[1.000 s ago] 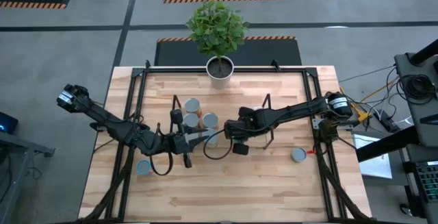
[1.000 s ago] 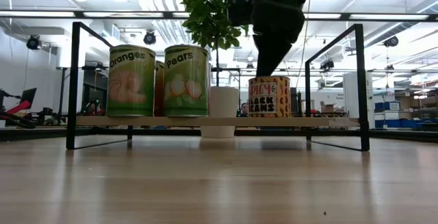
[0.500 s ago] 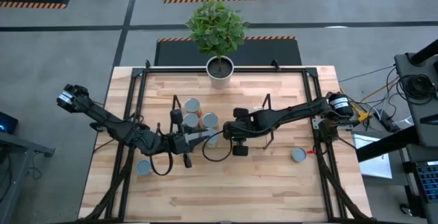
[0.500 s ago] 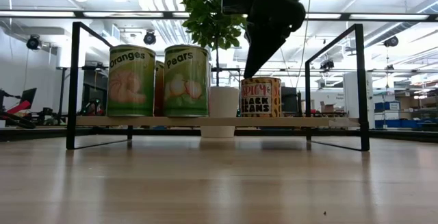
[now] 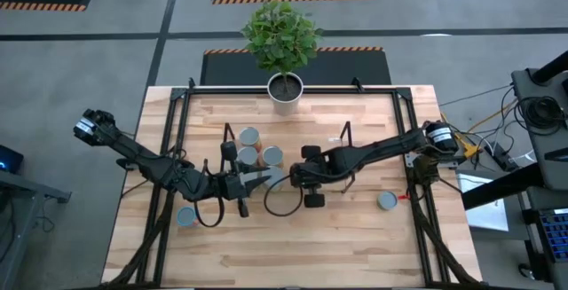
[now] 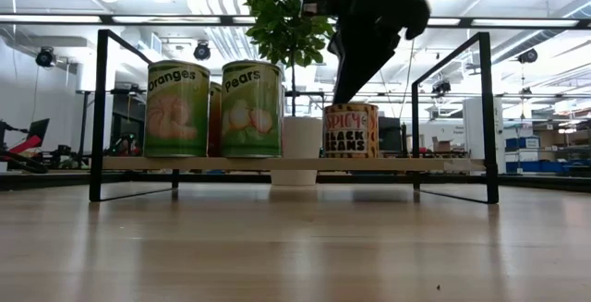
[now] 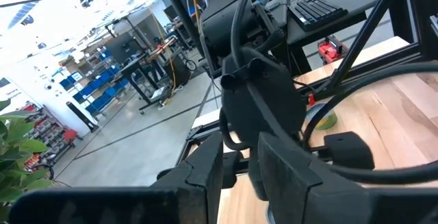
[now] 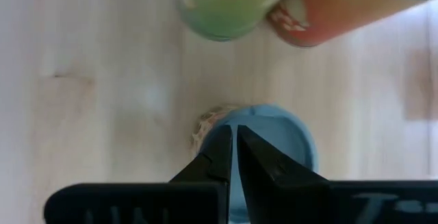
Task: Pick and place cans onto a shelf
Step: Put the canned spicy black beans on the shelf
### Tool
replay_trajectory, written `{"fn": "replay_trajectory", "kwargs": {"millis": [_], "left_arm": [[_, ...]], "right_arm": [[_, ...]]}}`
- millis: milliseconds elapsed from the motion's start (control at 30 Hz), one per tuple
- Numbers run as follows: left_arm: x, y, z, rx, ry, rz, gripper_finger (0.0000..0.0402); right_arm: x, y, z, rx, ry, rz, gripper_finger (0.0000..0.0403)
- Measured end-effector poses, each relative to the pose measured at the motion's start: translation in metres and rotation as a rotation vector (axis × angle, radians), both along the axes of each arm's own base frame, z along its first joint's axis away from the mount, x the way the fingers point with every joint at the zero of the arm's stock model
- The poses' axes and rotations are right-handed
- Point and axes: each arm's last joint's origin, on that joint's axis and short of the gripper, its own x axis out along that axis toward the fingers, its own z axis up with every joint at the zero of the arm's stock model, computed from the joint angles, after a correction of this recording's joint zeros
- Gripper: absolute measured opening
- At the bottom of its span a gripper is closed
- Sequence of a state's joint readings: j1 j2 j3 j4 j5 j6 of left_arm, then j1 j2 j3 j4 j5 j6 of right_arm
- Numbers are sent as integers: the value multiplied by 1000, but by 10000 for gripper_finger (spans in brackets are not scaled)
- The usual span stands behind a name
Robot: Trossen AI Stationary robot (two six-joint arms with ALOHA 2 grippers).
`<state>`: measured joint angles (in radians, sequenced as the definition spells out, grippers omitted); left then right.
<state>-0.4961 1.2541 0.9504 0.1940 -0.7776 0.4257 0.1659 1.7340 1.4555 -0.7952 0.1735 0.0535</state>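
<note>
The shelf (image 6: 295, 164) carries an Oranges can (image 6: 177, 108), a Pears can (image 6: 251, 108), an orange can between them and a black-beans can (image 6: 351, 131), all standing upright on its board. My right gripper (image 8: 235, 145) is shut and points down over the black-beans can's bluish top (image 8: 274, 148); in the high view (image 5: 295, 177) it hides most of that can. My left gripper (image 7: 239, 176) is nearly shut, just left of the shelf's cans (image 5: 256, 181). My right gripper comes from above with its shut fingers (image 6: 343, 94) pointing down at the top of the black-beans can, near its rim (image 8: 215, 125). In the low view the tip reaches the top's edge; I cannot tell whether it touches. The can stands upright on the board.
Two loose cans stand on the table, one near the left frame (image 5: 186, 216) and one near the right frame (image 5: 387, 200). A white plant pot (image 5: 286, 90) stands at the far edge. The black table frame (image 5: 169, 175) runs along both sides.
My right gripper has gone toward the table's left and a little nearer. The black-beans can has slid leftward along the shelf board, staying upright, and now stands closer to the Pears can.
</note>
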Motion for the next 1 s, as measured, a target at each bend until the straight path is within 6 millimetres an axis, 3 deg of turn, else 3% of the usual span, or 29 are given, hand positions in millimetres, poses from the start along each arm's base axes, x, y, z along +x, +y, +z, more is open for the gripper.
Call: {"fn": "replay_trajectory", "kwargs": {"millis": [567, 1000], "left_arm": [[0, 0, 0, 0, 0, 0, 77], [0, 0, 0, 0, 0, 0, 77]], "right_arm": [[-2, 2, 1, 37, 8, 22, 13], [-13, 8, 25, 116, -48, 34, 13]]}}
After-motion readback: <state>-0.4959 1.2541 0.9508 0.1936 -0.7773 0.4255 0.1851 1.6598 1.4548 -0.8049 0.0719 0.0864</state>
